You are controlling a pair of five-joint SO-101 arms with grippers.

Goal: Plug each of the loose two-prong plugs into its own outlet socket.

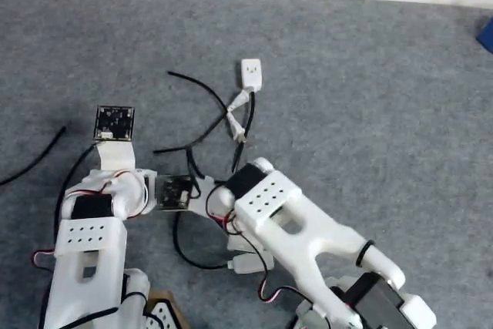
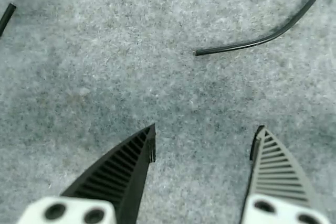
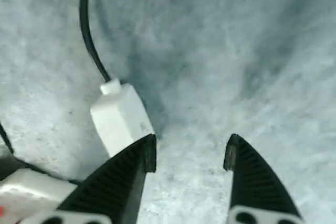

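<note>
White plug (image 3: pixel 122 118) lies on the grey carpet (image 3: pixel 252 51) just beside the right gripper (image 3: pixel 190 153), spread wide and holding nothing, which I think must slide over and pinch it next, while the left gripper (image 2: pixel 205 141) hangs spread over carpet too.

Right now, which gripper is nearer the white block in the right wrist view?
Right. The right gripper has one fingertip right beside the white block; the left gripper hangs over bare carpet by a loose black cable end.
</note>
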